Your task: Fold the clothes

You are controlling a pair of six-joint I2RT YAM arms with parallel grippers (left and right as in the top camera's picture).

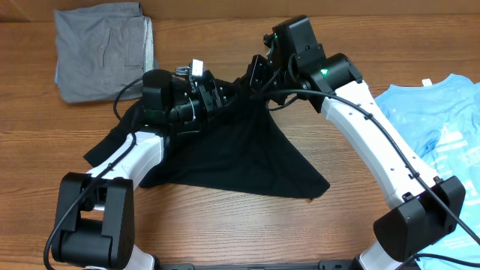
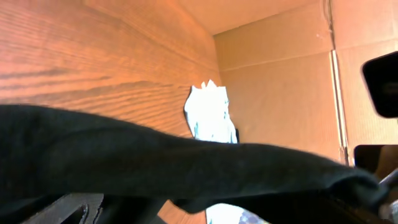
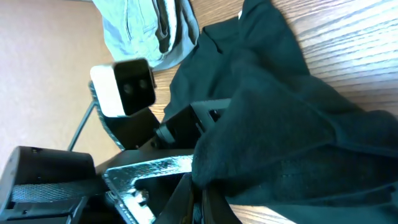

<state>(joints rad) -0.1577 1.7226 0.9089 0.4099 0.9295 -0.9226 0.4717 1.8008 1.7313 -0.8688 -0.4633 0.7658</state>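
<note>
The black T-shirt [image 1: 240, 150] lies spread on the wooden table, its upper part bunched and lifted between the two grippers. My right gripper [image 1: 256, 79] is shut on a fold of it; in the right wrist view its fingertips [image 3: 198, 202] pinch the dark cloth [image 3: 280, 124]. My left gripper [image 1: 214, 94] stands open right beside it, and the shirt [image 2: 155, 162] drapes across its jaws. One of its fingers [image 2: 65, 208] shows at the lower left; the rest is hidden by cloth.
A grey garment [image 1: 105, 49] lies folded at the back left of the table. A light-blue printed T-shirt [image 1: 442, 127] lies at the right edge. A cardboard wall [image 2: 280, 81] stands behind the table.
</note>
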